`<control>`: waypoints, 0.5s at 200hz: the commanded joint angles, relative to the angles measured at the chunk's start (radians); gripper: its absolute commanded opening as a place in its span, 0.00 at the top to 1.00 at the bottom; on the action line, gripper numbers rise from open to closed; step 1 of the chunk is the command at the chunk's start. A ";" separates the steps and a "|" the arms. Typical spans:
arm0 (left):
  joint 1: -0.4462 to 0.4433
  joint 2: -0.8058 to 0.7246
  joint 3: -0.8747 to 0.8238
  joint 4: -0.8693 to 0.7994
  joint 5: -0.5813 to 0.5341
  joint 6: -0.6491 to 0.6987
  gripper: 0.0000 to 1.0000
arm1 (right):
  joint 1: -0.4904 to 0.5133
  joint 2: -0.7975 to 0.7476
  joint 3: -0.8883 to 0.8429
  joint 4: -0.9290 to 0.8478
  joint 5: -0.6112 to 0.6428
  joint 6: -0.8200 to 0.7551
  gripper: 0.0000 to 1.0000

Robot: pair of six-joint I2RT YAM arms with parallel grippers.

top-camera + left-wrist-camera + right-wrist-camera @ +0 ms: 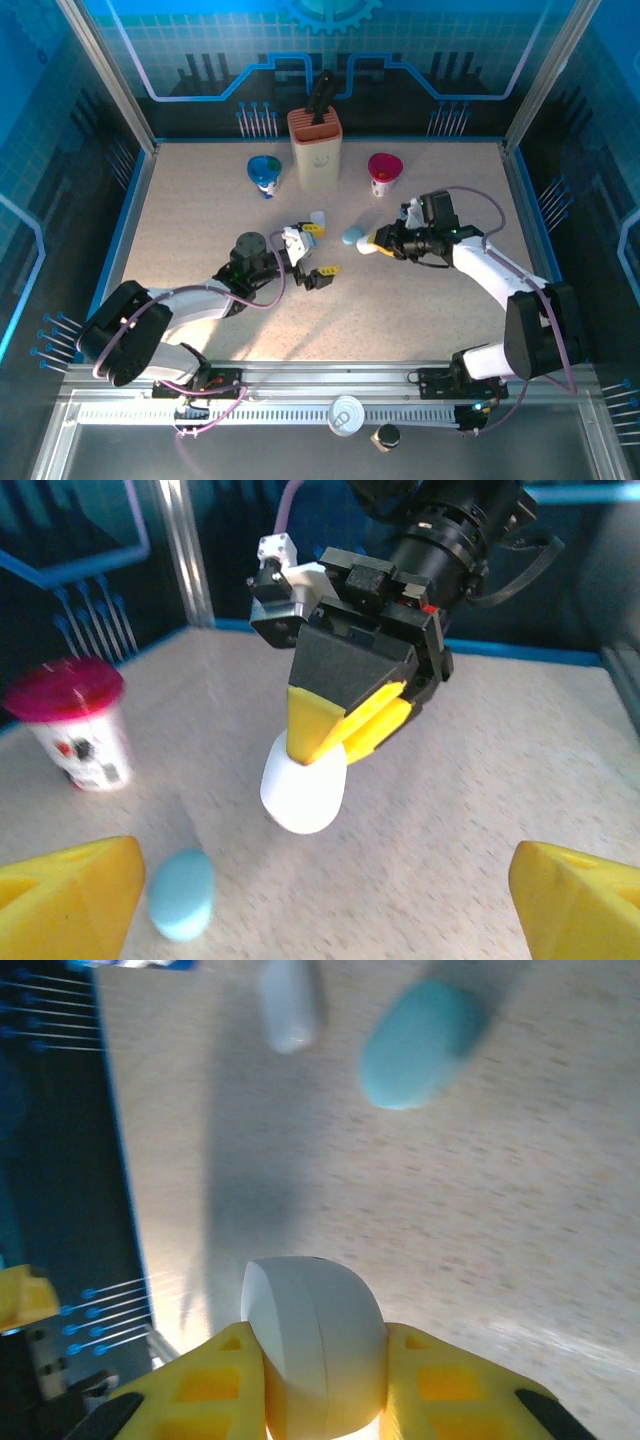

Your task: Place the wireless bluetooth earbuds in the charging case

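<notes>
A white pebble-shaped charging case [315, 1345] sits clamped between the yellow fingers [215, 1390] of my right gripper [318, 1370], closed, its seam showing. In the left wrist view the same white case [303, 785] hangs well above the table under the right gripper [330, 742]. From above, the right gripper [375, 243] is at mid table. My left gripper [321, 250] faces it, open and holding nothing, its fingers [70, 890] wide apart. The earbuds are out of view.
A blue case [350, 236] lies on the table between the grippers, blue case [420, 1040] beyond the held one. A blurred white oblong piece [288, 1000] lies by the left gripper's far finger. A pink-lidded cup [384, 172], blue cup [264, 172] and knife block [315, 145] stand behind.
</notes>
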 commanded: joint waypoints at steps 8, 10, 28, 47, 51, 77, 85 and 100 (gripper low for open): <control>-0.003 -0.027 0.071 -0.285 0.098 0.122 0.03 | -0.026 0.014 -0.065 0.001 0.050 -0.051 0.85; -0.004 -0.027 0.074 -0.294 0.100 0.124 0.03 | -0.027 0.016 -0.071 0.004 0.050 -0.051 0.85; -0.004 -0.024 0.093 -0.348 0.111 0.147 0.02 | -0.034 0.050 -0.104 0.028 0.061 -0.052 0.85; -0.004 -0.027 0.107 -0.389 0.113 0.159 0.02 | -0.040 0.080 -0.132 0.052 0.069 -0.051 0.84; -0.003 -0.027 0.111 -0.402 0.114 0.162 0.02 | -0.040 0.086 -0.137 0.056 0.072 -0.051 0.84; -0.004 -0.030 0.135 -0.479 0.117 0.185 0.01 | -0.043 0.103 -0.156 0.063 0.092 -0.048 0.81; -0.004 -0.032 0.135 -0.484 0.117 0.190 0.01 | -0.044 0.102 -0.158 0.060 0.099 -0.048 0.79; -0.004 -0.034 0.134 -0.485 0.116 0.192 0.01 | -0.047 0.093 -0.159 0.054 0.109 -0.049 0.74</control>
